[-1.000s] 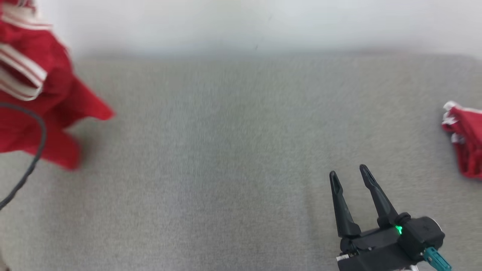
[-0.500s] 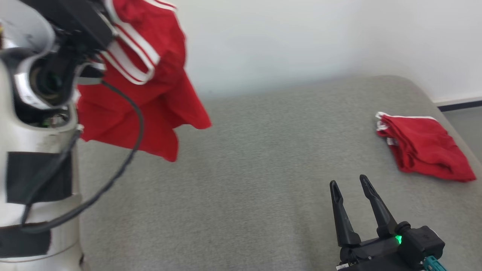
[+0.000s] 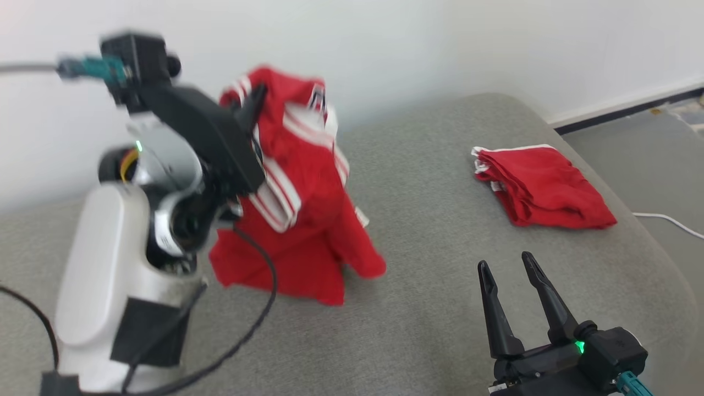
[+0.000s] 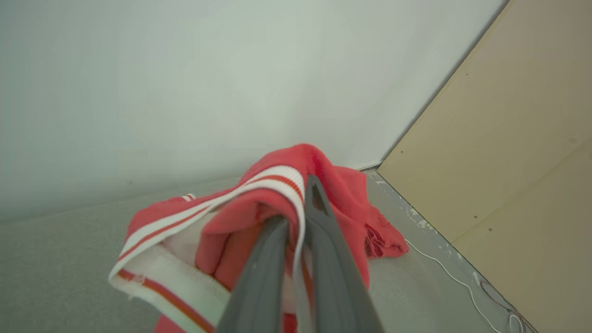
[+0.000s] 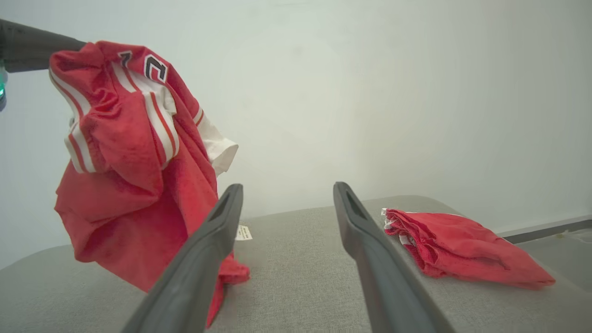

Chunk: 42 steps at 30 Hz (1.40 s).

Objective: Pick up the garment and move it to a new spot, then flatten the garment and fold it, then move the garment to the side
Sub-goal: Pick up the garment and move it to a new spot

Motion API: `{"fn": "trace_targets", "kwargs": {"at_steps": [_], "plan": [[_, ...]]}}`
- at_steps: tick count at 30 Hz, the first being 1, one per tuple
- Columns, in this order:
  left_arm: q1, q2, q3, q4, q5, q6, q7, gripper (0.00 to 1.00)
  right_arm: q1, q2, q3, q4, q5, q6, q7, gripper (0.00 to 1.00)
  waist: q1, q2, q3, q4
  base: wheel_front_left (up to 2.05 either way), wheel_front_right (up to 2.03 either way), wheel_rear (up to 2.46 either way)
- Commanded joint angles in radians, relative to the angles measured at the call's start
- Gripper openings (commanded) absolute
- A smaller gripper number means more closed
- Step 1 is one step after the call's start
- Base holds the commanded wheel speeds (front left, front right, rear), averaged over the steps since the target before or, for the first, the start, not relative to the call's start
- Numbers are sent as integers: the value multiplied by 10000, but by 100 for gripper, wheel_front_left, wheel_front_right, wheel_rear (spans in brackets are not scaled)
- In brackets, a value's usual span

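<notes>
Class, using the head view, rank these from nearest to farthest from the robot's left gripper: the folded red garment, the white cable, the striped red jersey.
1. Striped red jersey: clamped in the left gripper, at the left.
2. Folded red garment: lying on the grey surface, to the right.
3. White cable: on the floor, far right.

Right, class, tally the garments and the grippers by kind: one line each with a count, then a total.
Red garments: 2 (hanging garment, folded garment)
Grippers: 2 (left gripper, right gripper)
Total: 4
</notes>
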Motion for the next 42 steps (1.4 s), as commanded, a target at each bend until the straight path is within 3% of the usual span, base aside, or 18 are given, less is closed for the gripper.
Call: {"fn": "trace_targets", "kwargs": {"at_steps": [1,9,16,17,18,27,33,38,42], "plan": [[579,-16,-66,167,64,-52,-244,0,-41,0,10,-29,51,-25,-3,100,0,1,170,-373,0,0,0],[2800,-386,-627,1625,-142,-176,-1909,0,-95,-49,132,-30,89,-25,74,100,0,1,320,-573,0,0,0],[3629,-459,-1271,3181,148,-163,-3410,0,-203,-148,318,32,117,-25,129,100,0,1,358,-507,0,0,0],[3689,-471,-1370,3386,155,-230,-3621,25,-219,-162,330,40,129,-25,137,100,0,1,351,-484,0,0,0],[3724,-473,-1453,3511,181,-279,-3879,100,-212,-172,313,43,133,-25,143,100,0,1,332,-437,0,0,0],[4214,-466,-2040,2923,534,-562,-6255,100,94,-179,128,-32,123,-25,178,100,0,1,142,254,0,0,0],[5135,193,-2302,1686,1365,-808,-7828,100,297,-220,-28,-157,64,-25,250,100,0,1,37,973,0,0,0],[6280,425,-1859,615,1623,-560,-9213,100,399,-237,-196,-126,48,-25,267,100,0,1,-55,1566,0,0,0],[7186,488,-1249,-28,1901,-433,-9501,100,536,-226,-478,-34,-27,-25,213,100,0,1,-143,2005,0,0,0]]}}
